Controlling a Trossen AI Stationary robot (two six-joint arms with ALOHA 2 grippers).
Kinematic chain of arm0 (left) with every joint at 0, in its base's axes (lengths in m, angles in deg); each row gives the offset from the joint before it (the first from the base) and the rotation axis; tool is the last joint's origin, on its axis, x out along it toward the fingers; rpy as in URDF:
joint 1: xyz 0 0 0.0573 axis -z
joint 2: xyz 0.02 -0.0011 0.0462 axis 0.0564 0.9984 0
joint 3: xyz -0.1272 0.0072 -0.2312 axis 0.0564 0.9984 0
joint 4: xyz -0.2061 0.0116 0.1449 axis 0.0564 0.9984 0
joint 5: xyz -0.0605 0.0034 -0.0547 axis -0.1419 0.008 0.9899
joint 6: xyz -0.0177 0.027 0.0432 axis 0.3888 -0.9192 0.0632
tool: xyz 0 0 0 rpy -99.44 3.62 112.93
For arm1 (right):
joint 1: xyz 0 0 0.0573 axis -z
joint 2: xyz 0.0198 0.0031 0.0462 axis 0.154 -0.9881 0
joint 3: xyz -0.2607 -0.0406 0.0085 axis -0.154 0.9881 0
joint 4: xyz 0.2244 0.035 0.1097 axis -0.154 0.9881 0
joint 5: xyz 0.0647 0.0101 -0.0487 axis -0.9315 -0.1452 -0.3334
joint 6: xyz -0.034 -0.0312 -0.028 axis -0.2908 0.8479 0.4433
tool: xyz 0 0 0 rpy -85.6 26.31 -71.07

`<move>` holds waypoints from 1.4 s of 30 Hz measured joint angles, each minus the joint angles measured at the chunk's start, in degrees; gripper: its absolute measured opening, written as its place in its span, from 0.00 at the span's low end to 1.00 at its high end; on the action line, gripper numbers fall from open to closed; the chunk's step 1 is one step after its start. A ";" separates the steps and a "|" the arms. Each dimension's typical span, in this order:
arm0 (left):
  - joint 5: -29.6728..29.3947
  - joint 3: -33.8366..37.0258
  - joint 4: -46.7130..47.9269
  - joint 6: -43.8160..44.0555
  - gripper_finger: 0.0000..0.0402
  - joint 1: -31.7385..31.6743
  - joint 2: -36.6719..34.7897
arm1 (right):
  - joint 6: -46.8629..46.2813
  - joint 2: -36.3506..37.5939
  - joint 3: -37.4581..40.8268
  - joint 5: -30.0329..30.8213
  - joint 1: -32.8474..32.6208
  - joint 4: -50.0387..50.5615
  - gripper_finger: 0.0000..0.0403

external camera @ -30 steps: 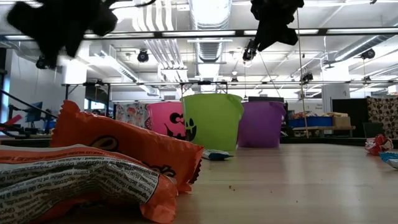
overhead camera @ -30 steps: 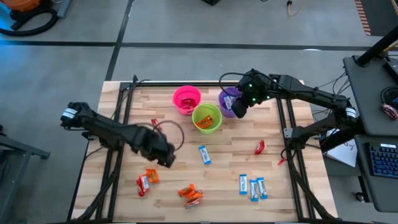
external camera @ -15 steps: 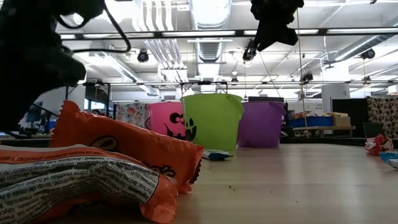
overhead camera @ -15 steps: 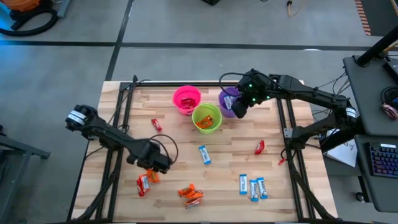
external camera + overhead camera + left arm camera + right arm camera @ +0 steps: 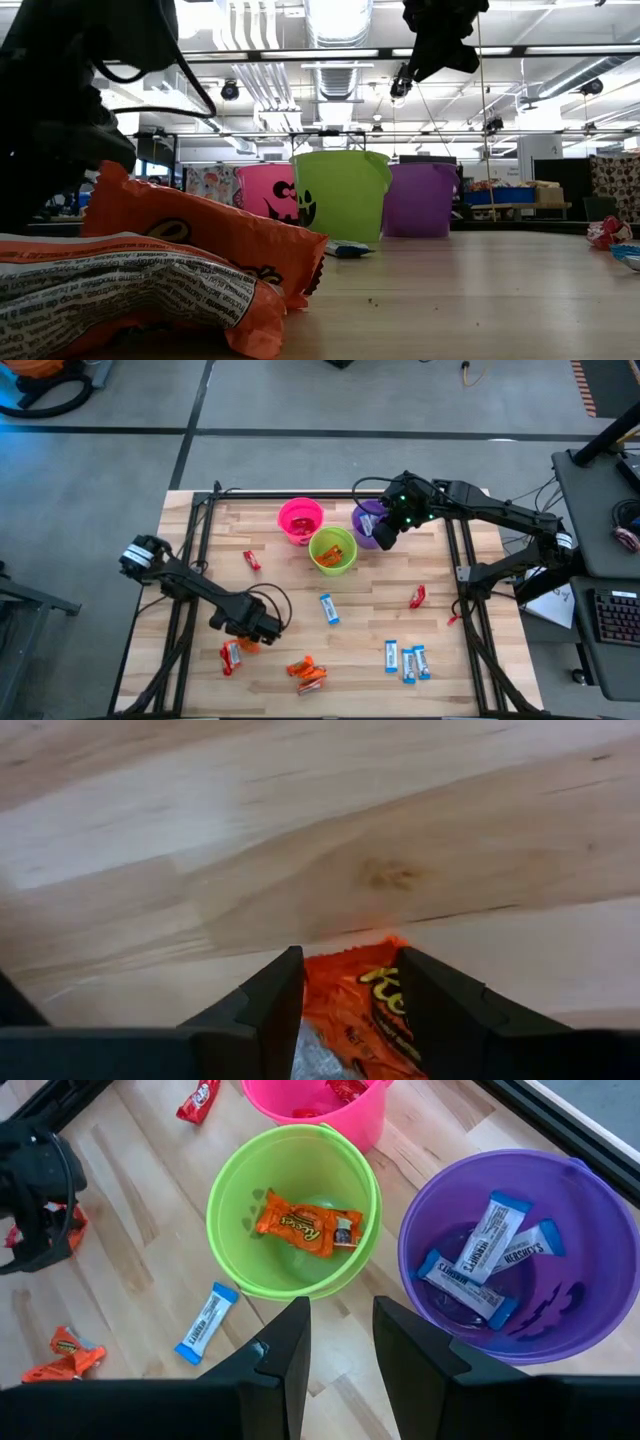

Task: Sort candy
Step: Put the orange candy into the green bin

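My left gripper (image 5: 255, 632) is down at the table, left of centre, part open around an orange candy (image 5: 352, 1000), with a red candy (image 5: 230, 656) just beside it. My right gripper (image 5: 342, 1320) is open and empty, high above the gap between the green cup (image 5: 292, 1215) and the purple cup (image 5: 505, 1250). The green cup holds an orange candy (image 5: 300, 1223), the purple cup holds blue-and-white candies (image 5: 480, 1260), and the pink cup (image 5: 300, 520) holds red ones. All three cups stand upright on their bases. My left gripper has the orange candy between its two parted fingers (image 5: 268, 1005), which come from above and point down at the tabletop. One end of the wrapper (image 5: 350, 952) sticks out past the fingertips and lies on the wood. More of it shows between the fingers.
Loose candies lie on the wooden table (image 5: 380, 630): a blue one (image 5: 329, 608) in the middle, three blue ones (image 5: 405, 660) near right, a red one (image 5: 417, 597) at right, a red one (image 5: 251, 560) at left, and orange ones (image 5: 305, 672) near the front edge.
My left gripper has gone down and toward the table's near edge, onto the orange candy beside the red one. My right gripper has kept still above the cups.
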 joint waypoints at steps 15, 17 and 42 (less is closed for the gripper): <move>-1.91 -1.05 -0.73 -0.69 0.02 1.59 1.62 | 0.25 -0.01 0.00 0.01 0.02 0.00 0.25; -2.82 -1.41 -0.51 -1.58 0.01 1.57 1.58 | 0.28 0.00 0.00 0.02 0.02 -0.02 0.25; -35.63 -33.94 -0.83 -76.38 0.00 -21.36 -3.10 | -0.96 -0.02 -1.54 -3.33 0.02 0.57 0.25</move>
